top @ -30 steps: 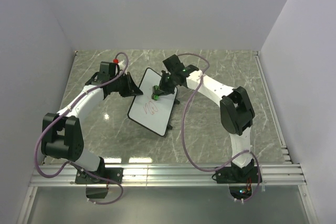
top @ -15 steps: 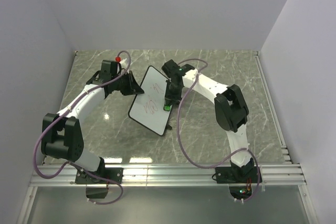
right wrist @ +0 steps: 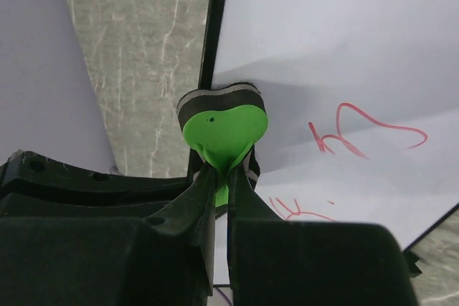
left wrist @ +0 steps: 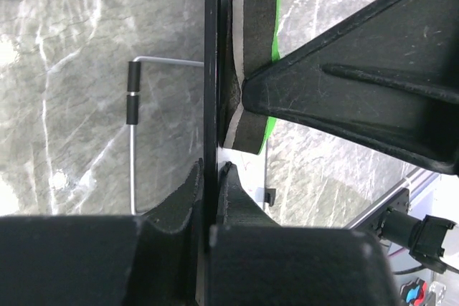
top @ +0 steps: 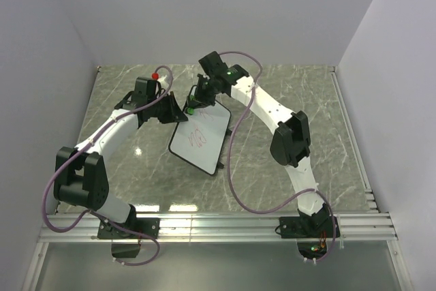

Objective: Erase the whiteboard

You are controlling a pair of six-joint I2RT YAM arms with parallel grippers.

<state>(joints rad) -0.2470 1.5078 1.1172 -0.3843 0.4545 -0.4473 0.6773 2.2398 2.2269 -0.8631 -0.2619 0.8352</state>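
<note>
The whiteboard [top: 199, 140] leans tilted at the table's middle, white with a thin black frame and red scribbles [top: 198, 139] on its lower half; the scribbles also show in the right wrist view [right wrist: 358, 137]. My left gripper [top: 174, 112] is shut on the board's left edge [left wrist: 210, 69]. My right gripper [top: 196, 102] is shut on the green eraser [right wrist: 224, 130], squeezing it, and presses its grey-black felt against the board's top left corner. The eraser also shows in the left wrist view [left wrist: 252, 62], flat against the board.
The board's wire stand [left wrist: 133, 141] rests on the grey marble table [top: 286, 93]. White walls close in the left, back and right. An aluminium rail [top: 218, 226] runs along the near edge by the arm bases.
My right gripper has swept the eraser from the board's right edge up and left to its top left corner. The red marks near the middle are fewer. The left gripper has kept its hold.
</note>
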